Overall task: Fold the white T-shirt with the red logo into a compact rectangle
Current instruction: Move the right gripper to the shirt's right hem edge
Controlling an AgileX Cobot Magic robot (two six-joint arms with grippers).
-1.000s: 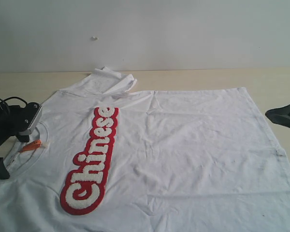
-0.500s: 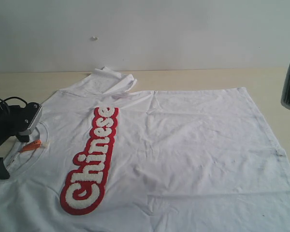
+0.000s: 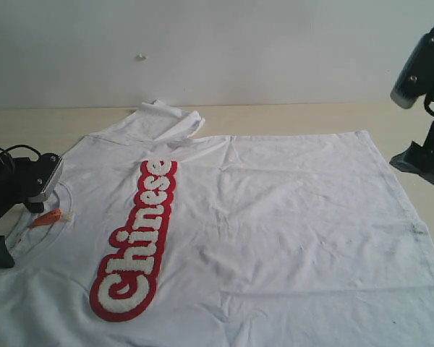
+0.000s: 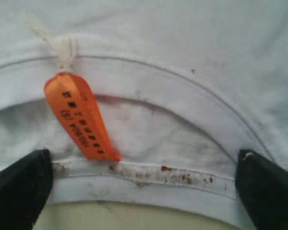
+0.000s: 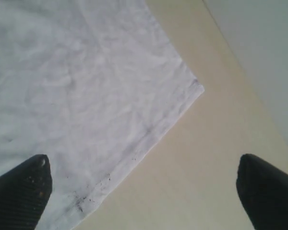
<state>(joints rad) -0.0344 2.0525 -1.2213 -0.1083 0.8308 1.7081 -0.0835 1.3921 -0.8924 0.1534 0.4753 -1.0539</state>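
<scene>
A white cotton short-sleeved T-shirt (image 3: 275, 217) lies spread face up on a pale wooden table (image 3: 296, 117). Its long red patch logo with fluffy white letters (image 3: 137, 242) runs across the chest. Along the shirt's far side edge a strip of bare table reaches the pale wall (image 3: 217, 50), broken only by one sleeve folded back on itself (image 3: 170, 116). Past the hem edge there is open tabletop too, while the shirt's near side and neck end run out of the exterior view. The black left gripper (image 4: 144, 189) sits at the neck opening with its jaws spread wide on either side of the ribbed collar (image 4: 182, 100) and nothing pinched between them; whether its tips touch the cloth I cannot tell. The black right gripper (image 5: 144, 191) hangs raised off the hem, jaws equally wide and empty, one tip over cloth and one over bare table. Only the left wrist view shows the printing on the small orange neck tag (image 4: 81, 120) and reddish specks along the collar seam (image 4: 175, 168). Only the right wrist view shows the hem corner (image 5: 196, 88) close up, with dark specks by its stitching (image 5: 89, 199).
</scene>
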